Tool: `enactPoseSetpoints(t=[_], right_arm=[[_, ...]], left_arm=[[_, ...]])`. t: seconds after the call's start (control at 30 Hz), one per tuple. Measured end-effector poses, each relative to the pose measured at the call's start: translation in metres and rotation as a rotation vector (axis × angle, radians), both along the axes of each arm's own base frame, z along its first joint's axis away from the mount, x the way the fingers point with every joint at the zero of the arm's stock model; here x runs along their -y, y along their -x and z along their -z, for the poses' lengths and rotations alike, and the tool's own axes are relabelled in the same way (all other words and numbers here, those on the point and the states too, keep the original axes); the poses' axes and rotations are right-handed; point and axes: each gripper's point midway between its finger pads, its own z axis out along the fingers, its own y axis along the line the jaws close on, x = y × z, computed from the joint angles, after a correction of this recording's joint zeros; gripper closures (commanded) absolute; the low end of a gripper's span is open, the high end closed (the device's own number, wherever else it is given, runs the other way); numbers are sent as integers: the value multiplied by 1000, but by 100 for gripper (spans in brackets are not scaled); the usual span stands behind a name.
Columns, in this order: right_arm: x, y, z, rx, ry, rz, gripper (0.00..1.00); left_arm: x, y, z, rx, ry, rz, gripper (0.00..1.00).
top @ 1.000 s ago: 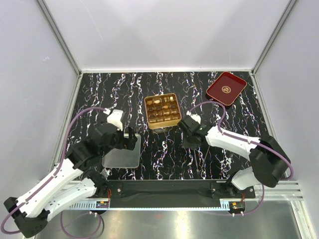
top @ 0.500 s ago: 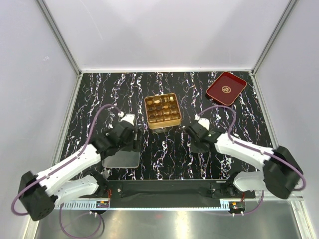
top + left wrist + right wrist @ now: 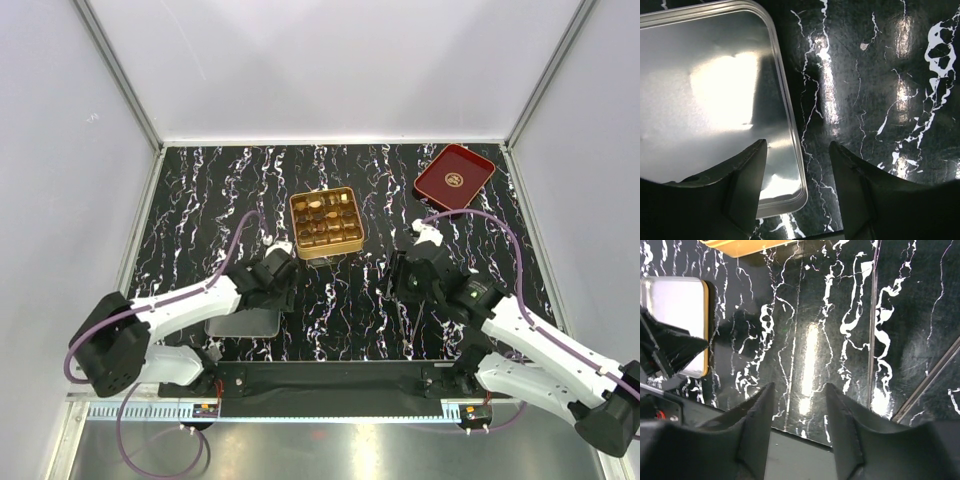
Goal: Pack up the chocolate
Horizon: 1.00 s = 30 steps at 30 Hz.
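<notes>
Overhead, a black marble-patterned desk (image 3: 200,190) with white veins is shown, with both arms reaching in from its near edge. The chocolate (image 3: 322,222), a set of small brown, tan and golden pieces, is seen lying in the compartments of a gold square tin with a grid insert (image 3: 331,251). The tin is placed about the middle of the desk, towards the far side. A dark red square tray (image 3: 475,172) is set at the far right corner, well apart from the tin. A flat silver metal tray with rounded corners (image 3: 240,324) is laid near the front edge on the left and is partly covered by the left arm.

The left hand (image 3: 796,147) is held over one edge of the silver tray. Its fingers are spread, with nothing pinched between them. Whether the tray is touched cannot be told. The right hand (image 3: 799,387) is held over bare desk to the right of the tin, its fingers likewise spread and holding nothing. Both hands are seen near the tin, neither touching it.
</notes>
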Motion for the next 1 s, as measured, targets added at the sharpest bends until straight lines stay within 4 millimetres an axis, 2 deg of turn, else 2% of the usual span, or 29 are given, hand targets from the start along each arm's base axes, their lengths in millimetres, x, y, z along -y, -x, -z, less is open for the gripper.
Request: enactPoseSetpoints(t=[0.13,0.2,0.3,0.33,0.37,0.43,0.47,0.5,0.6,0.7,0.8,0.87,1.0], right_arm=[[0,1,1,-1,3,-9,31],[1,2,1,1,1,-9,28],[4,5,-2,11,-10,-9,22],[5,6,-4,19,-16,-8,20],[6,7,-7,28,-25,-8,18],[7,8,-13,45,-42,-9,17],[7,8,-15,53,-50,-9,17],[7,9,-17,59,-55,-9,16],[5,9,-20,64,-70,-18,14],[-2,10,-22,65,-86,-55,14],[-11,7,-26,85,-83,-112,14],[-20,2,-36,132,-95,-160,13],[-43,-4,-71,280,-144,-304,12]], left_arm=[[2,1,18,-39,-32,-8,51],[1,1,24,-52,-53,-15,53],[8,-5,24,-37,-31,-20,63],[9,-6,24,-33,-26,-22,74],[11,-8,24,-29,-22,-24,80],[13,-10,24,-23,-21,-16,88],[14,-10,24,-22,-18,-11,97],[16,-10,24,-21,-13,-6,100],[21,-6,22,-20,-13,20,100],[25,6,18,-45,-28,63,100],[30,26,-2,-58,-39,129,100],[41,38,-31,-32,-1,181,100],[60,54,-98,48,164,257,100]])
